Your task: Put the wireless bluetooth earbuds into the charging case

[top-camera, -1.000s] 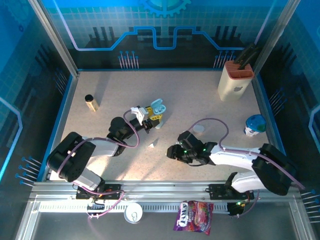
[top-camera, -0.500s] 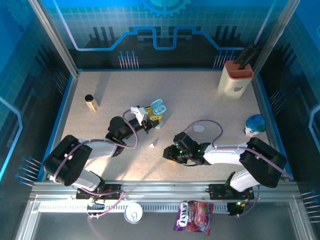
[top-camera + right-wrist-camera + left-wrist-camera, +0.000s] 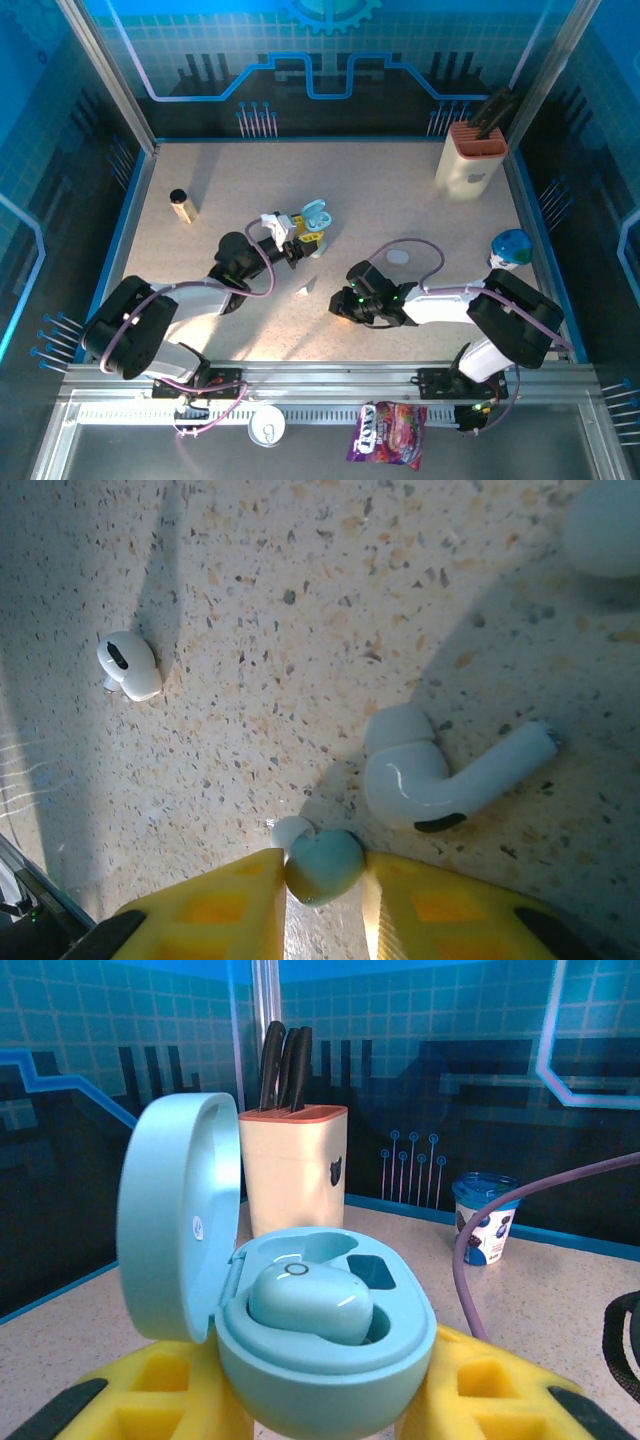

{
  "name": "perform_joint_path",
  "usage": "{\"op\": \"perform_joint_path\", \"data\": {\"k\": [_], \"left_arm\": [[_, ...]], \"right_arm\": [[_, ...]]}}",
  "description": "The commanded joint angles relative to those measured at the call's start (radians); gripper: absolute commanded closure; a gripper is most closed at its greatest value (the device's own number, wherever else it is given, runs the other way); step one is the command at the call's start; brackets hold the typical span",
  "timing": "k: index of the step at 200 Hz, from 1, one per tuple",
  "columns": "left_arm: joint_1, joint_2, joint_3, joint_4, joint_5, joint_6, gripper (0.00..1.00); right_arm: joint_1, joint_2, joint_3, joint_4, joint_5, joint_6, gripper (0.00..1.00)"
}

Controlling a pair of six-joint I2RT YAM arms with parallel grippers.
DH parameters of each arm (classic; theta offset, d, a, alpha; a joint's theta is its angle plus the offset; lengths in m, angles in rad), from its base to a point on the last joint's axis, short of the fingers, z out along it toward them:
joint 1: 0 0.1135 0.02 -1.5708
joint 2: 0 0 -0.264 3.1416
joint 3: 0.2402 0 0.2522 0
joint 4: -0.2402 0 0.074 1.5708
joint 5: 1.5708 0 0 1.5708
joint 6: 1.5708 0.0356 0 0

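Observation:
My left gripper point(image 3: 325, 1405) is shut on a teal charging case point(image 3: 330, 1350), held upright with its lid point(image 3: 175, 1215) swung open. One teal earbud point(image 3: 310, 1302) lies in a well and the well beside it is empty. From above, the case point(image 3: 316, 214) sits at the table's middle. My right gripper point(image 3: 322, 892) is down at the tabletop, its yellow fingers point(image 3: 215, 900) pressed against both sides of a small teal earbud point(image 3: 325, 863). A white stemmed earbud point(image 3: 440, 780) lies just beyond it. Another white earbud point(image 3: 128, 665) lies farther left, also seen from above point(image 3: 303, 290).
A knife block point(image 3: 470, 160) stands at the back right and a blue-lidded cup point(image 3: 510, 250) at the right edge. A small dark-capped bottle point(image 3: 183, 205) is at the left. A white disc point(image 3: 398, 257) lies near the right arm point(image 3: 450, 305). A snack bag point(image 3: 388, 435) lies on the front rail.
My right gripper slid a little left along the table and its fingers closed in on the teal earbud. The left gripper and the case barely moved.

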Motion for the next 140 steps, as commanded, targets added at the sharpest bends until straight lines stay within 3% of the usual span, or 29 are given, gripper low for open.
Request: {"op": "perform_joint_path", "data": {"k": [1,35,71,140], "left_arm": [[0.006,-0.038,0.013,-0.013,0.016,0.023,0.78],[0.005,-0.058,0.006,-0.043,0.013,0.039,0.77],[0.006,-0.086,-0.004,-0.082,0.02,0.05,0.77],[0.001,-0.149,-0.063,-0.153,0.062,0.089,0.77]], "right_arm": [[-0.007,0.054,0.026,0.046,0.031,0.005,0.81],[-0.007,0.032,0.037,0.005,0.029,-0.027,0.82],[-0.001,-0.103,0.027,-0.152,0.09,-0.134,0.82],[-0.076,-0.408,0.155,-0.602,0.177,-0.557,0.85]]}}
